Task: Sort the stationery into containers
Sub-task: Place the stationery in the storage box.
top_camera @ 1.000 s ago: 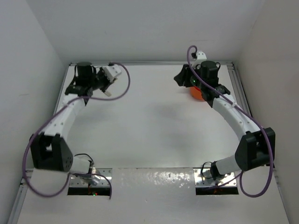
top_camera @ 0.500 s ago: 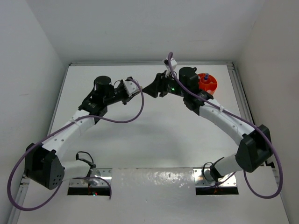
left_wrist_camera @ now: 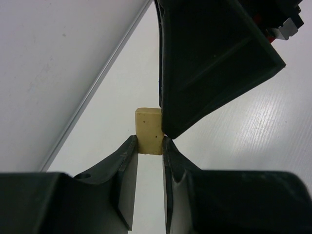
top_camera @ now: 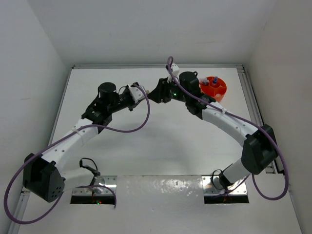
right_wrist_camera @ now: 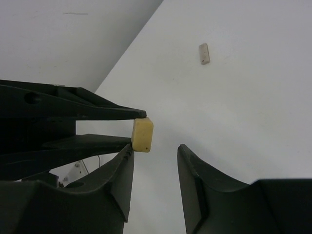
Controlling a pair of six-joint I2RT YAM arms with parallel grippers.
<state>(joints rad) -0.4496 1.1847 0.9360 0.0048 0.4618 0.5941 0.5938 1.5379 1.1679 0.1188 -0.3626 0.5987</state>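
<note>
At the near table edge, the left arm (top_camera: 44, 173) and right arm (top_camera: 256, 153) sit on their bases and both reach in toward mid-table (top_camera: 161, 141). There the two claws meet nose to nose in the air.

The left gripper (left_wrist_camera: 149, 142) is clamped on the beige block (left_wrist_camera: 148, 129), pinching its lower end so most of it sticks out past the tips. The right gripper (right_wrist_camera: 155, 148) has its jaws apart and nothing between them. One of its fingers sits right against the block's side, and I can't tell if it actually touches. Looks like a handover about to happen; grip not transferred yet.

Further out, a second beige block (right_wrist_camera: 204, 53) lies flat on the table, well apart from both claws and unsorted.

At the far right, the orange tub (top_camera: 220, 93) already holds a few upright items with blue tops, too small to identify or to say which compartment they're in.

Progress, my read: mostly done. The held block has yet to reach the tub, and the loose one needs picking up after that. No pens visible loose on the table.

Writing and brands: none readable on any view.
</note>
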